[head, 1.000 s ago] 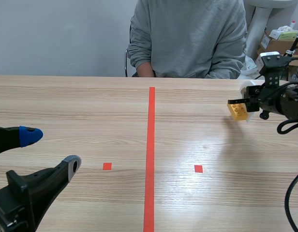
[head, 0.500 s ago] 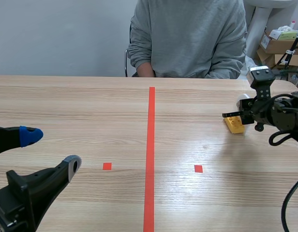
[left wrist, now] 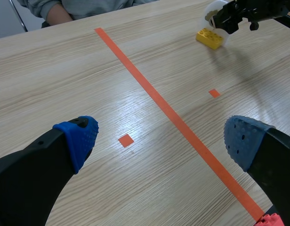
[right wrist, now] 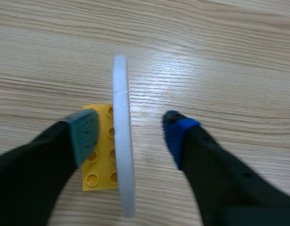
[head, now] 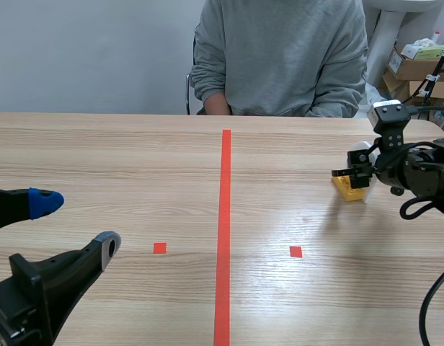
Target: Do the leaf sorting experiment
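Table (head: 99, 158): no leaves or container in view. The left end effector (left wrist: 161, 136), near left, gapes wide and carries nothing. The right end effector (right wrist: 131, 131), far right, is about half open and still opening, gripping nothing. A white disc (right wrist: 122, 141) stands on edge between its fingers (likely foam: light, easily dented; pinch the flat faces). A yellow brick (right wrist: 100, 160) lies flat just beside the disc; it looks rigid, so take its long sides.

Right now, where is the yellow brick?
The yellow brick lies on the table's right side in the scene view, under the right gripper, beside a white disc.
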